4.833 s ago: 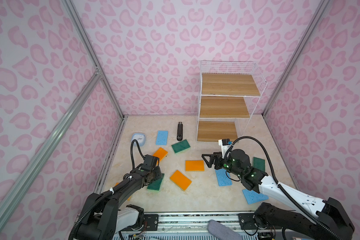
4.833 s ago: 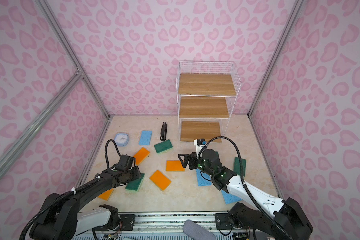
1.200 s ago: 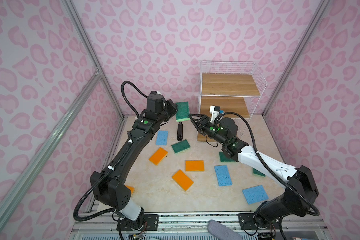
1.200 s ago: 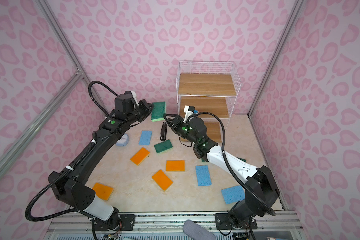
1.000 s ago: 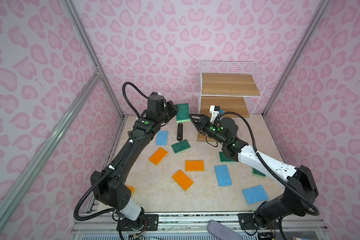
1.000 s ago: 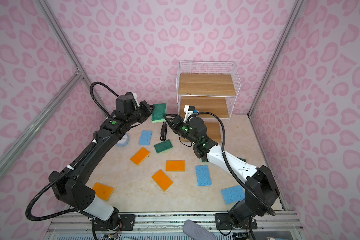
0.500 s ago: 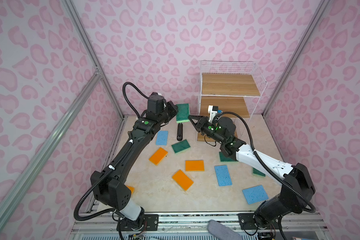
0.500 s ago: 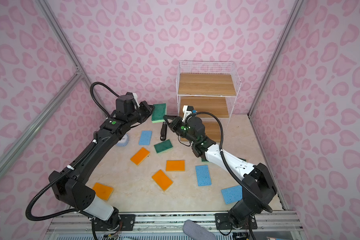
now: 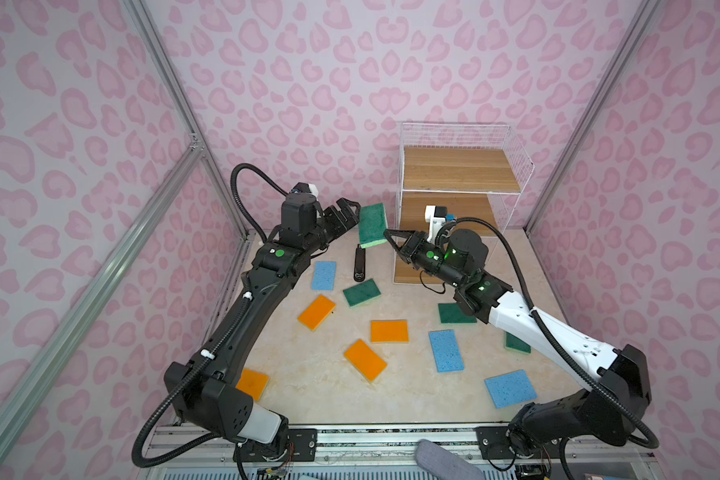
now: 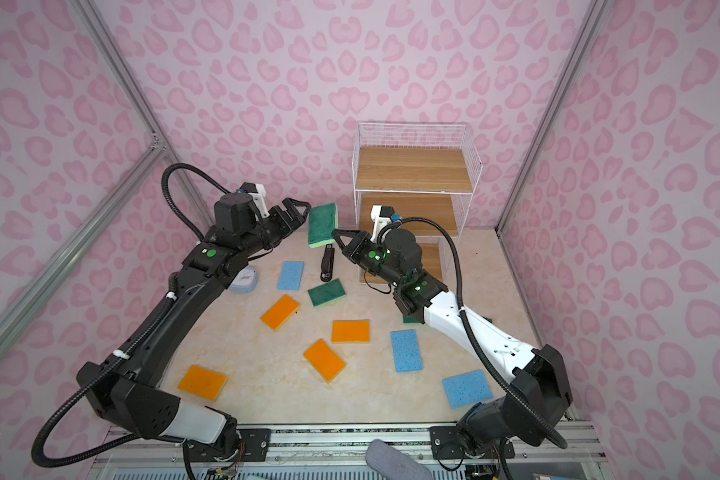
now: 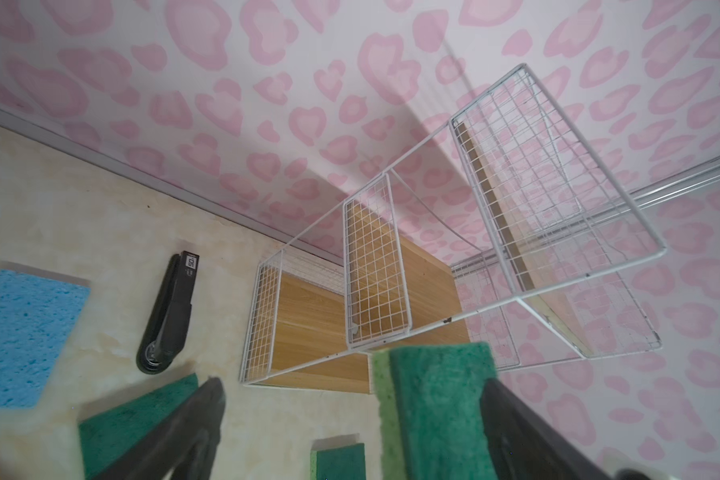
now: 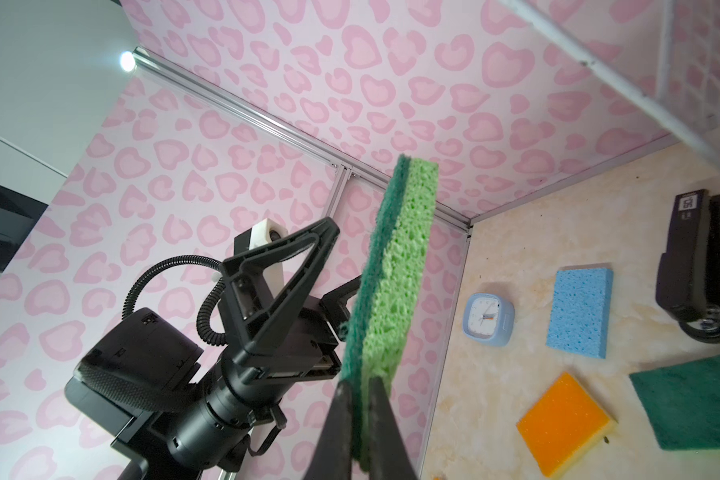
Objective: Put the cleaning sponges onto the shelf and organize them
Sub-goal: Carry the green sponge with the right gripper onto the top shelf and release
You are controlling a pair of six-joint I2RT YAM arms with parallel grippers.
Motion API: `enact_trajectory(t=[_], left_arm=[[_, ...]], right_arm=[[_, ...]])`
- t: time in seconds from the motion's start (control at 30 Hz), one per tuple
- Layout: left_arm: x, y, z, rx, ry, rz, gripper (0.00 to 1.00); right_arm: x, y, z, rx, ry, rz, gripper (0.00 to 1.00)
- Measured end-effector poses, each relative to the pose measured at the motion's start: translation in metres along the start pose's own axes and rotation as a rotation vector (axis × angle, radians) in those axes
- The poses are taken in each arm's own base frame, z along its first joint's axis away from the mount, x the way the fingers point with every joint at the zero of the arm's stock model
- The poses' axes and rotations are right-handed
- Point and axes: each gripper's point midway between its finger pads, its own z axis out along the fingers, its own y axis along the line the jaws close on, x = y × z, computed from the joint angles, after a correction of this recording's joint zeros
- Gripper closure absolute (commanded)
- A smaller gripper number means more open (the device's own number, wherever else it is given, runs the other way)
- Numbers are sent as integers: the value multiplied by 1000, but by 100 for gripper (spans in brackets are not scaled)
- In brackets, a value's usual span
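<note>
Aloft, green sponge, right jaws pinching its edge, left jaws spread wide, clear of it, shelf nearby.

We see robot lab cell: pink heart-print wall panels, silver aluminium frame posts, black robot arms bolted to metal base rail.

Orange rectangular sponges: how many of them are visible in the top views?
4 orange rectangular sponges, flat on the beige tabletop: one front left, one left of centre, one central, one just in front of it. The arms could hide more.
</note>
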Motion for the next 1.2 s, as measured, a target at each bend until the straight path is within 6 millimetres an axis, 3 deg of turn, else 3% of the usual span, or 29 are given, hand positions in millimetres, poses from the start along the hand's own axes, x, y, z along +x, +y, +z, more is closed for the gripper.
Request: enact_trajectory(t=[0.1, 0.27, 0.47, 0.57, 0.73, 1.2], left_arm=[[1, 17, -16, -34, -15, 26, 3], [23, 42, -28, -82, 18, 67, 3], [59, 74, -22, -129, 108, 100, 3], [70, 80, -22, -133, 135, 117, 3], [85, 91, -22, -143, 174, 132, 3], [106, 102, -20, -144, 230, 149, 3]], right_arm=[[-5, 15, -17, 15, -2, -63, 92], [-22, 31, -39, 54, -19, -155, 92], [-73, 35, -51, 120, -82, -214, 92], [-101, 41, -53, 132, -119, -240, 92], [-136, 27, -44, 200, -137, -274, 92], [-182, -3, -7, 251, -113, -278, 89]])
